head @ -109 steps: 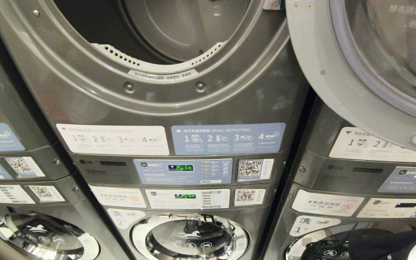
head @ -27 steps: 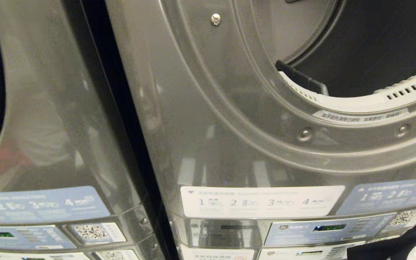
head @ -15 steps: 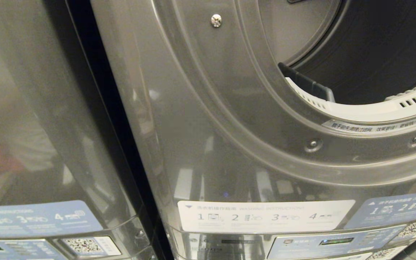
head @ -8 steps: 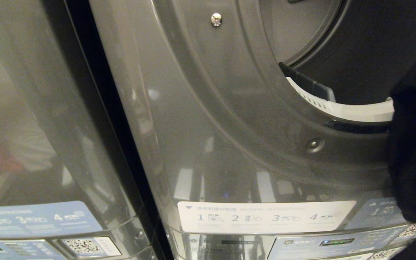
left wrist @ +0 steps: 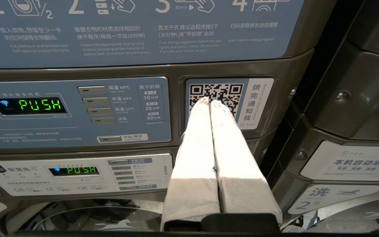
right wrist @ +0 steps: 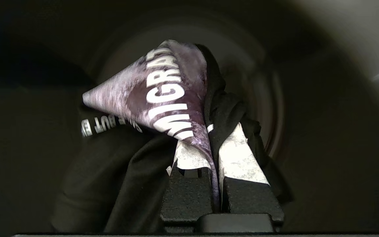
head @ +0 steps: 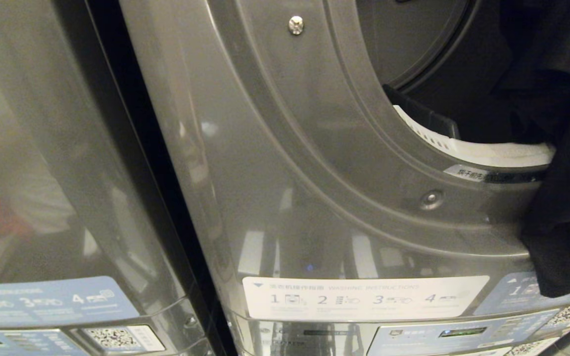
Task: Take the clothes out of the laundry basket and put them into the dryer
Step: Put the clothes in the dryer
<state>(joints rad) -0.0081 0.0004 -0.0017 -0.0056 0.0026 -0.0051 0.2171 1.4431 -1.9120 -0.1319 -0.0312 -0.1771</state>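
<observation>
A black T-shirt with a purple-and-white printed panel and white lettering (right wrist: 163, 108) is pinched between the clenched jaws of the right gripper (right wrist: 214, 154), which is aimed into the dark drum of the open grey metal dryer (head: 314, 148). In the head view the black cloth (head: 562, 207) is seen draped over the lower lip of the round opening, beside the white perforated lint guard (head: 468, 148), with its hem hanging outside down to the pale blue instruction label (head: 517, 291).

The step is best done by carrying the shirt well past the lip before it is let go, so that the trailing hem is drawn inside and nothing is left caught on the rim; the release should be made deep in the drum.

The left gripper (left wrist: 208, 100) is held idle with its cloth-covered fingers pressed together, empty, before the QR sticker (left wrist: 216, 97) on the control panel.

The right arm itself is probably behind the cloth and cannot be made out in the head view. The laundry basket is not in view, and the drum's depth is lost in darkness
</observation>
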